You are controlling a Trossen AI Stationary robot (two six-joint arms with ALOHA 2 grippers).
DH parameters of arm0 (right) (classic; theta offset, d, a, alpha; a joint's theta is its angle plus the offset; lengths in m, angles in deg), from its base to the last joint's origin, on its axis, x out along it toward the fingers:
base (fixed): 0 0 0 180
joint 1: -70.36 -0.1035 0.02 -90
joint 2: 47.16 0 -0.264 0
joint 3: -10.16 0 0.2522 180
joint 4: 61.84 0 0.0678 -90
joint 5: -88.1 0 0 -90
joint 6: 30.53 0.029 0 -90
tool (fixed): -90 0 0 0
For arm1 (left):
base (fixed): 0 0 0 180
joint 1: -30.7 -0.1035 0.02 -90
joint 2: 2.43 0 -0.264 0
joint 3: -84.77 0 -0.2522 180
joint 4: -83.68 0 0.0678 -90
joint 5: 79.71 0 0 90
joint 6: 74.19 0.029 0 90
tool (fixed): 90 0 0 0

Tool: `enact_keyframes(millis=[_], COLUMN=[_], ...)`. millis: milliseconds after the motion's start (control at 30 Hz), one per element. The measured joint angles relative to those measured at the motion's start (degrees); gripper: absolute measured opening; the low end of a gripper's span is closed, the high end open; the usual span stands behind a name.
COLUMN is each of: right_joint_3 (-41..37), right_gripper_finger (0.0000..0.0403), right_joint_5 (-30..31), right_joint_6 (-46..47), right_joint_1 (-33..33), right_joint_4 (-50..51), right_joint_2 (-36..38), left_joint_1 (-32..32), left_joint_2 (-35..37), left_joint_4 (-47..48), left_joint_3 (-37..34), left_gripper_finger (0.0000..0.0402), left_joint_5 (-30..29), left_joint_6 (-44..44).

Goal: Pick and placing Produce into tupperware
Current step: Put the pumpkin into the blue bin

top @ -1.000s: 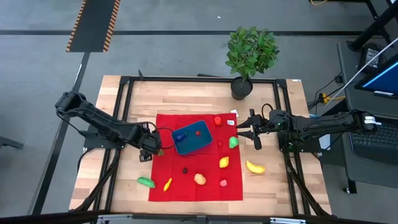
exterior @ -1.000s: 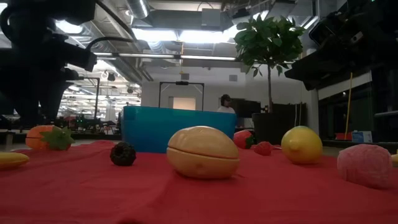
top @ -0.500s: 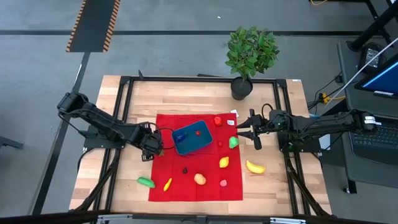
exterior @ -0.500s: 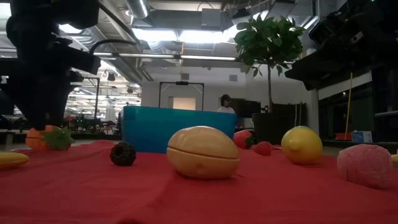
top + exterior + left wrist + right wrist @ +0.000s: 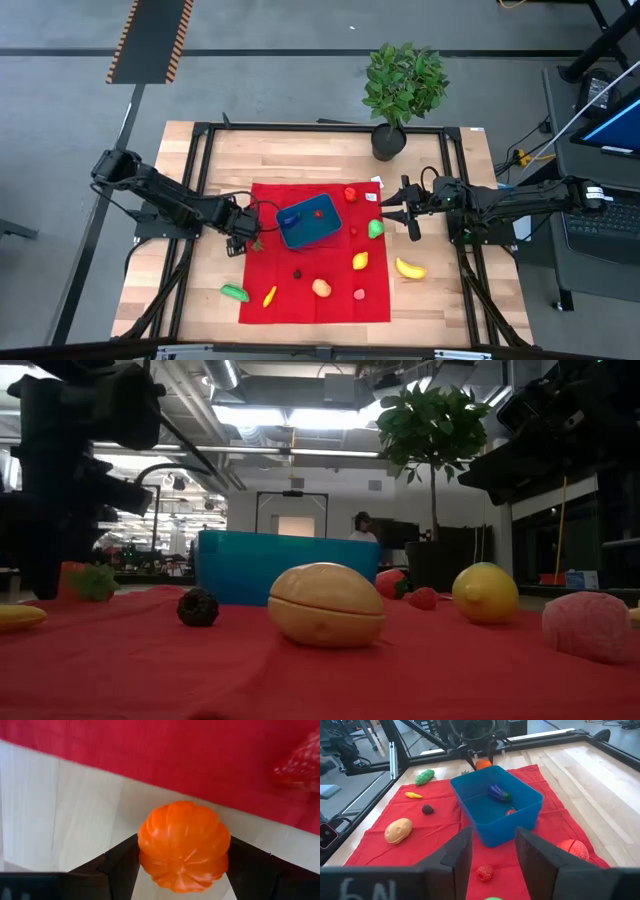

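Since a second ago the left gripper [image 5: 246,233] has come down slightly by the left edge of the red cloth [image 5: 300,300], toward the table top; nothing else has moved. Its 2 fingers [image 5: 122,865] stand wide on either side of an orange pumpkin [image 5: 183,846], touching or nearly touching it; whether they press it I cannot tell. The pumpkin sits on bare wood just off the cloth's left edge, beside the blue tub [image 5: 310,222].

The tub rests on the cloth's far half, left of centre, and holds 2 pieces: a dark eggplant [image 5: 499,793] and a red one [image 5: 510,812].

Right gripper [image 5: 386,215] hovers at the cloth's right edge, fingers [image 5: 458,854] partly apart and holding nothing.

Produce on the cloth:
- red tomato [image 5: 350,194] near the far right corner
- green piece [image 5: 375,228] at the right edge
- lemon [image 5: 360,261] right of centre
- small red berry [image 5: 353,228] beside the tub
- dark berry [image 5: 297,272] near the middle
- potato [image 5: 321,287] toward the near edge
- pink piece [image 5: 359,294] near the near right corner
- yellow pepper [image 5: 269,296] near the near left corner

Off the cloth lie a banana [image 5: 409,268] on the right and a green vegetable [image 5: 235,293] on the left. A potted plant [image 5: 402,90] stands at the table's far edge
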Motion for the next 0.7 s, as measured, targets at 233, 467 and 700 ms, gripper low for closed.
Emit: enact_keyframes(millis=[233, 467, 700], right_joint_3=[0.0, 0.0, 0.0], right_gripper_finger=[0.0149, 0.0149, 0.0149], right_joint_5=[0.02, 0.04, 0.24], right_joint_6=[-0.07, -0.13, -0.26], right_joint_1=[0.02, 0.02, 0.02], right_joint_4=[-0.01, 0.0, -0.02], right_joint_2=[0.0, 0.0, 0.0], left_joint_1=[-0.5, -0.52, -0.76], left_joint_2=[0.07, 0.04, 0.02], left_joint_4=[-0.92, -1.54, -2.05], left_joint_3=[-0.33, -0.39, -0.39], left_gripper_finger=[0.0248, 0.025, 0.0234], left_joint_5=[0.59, 0.49, -0.45], left_joint_6=[0.25, 0.12, -2.68])
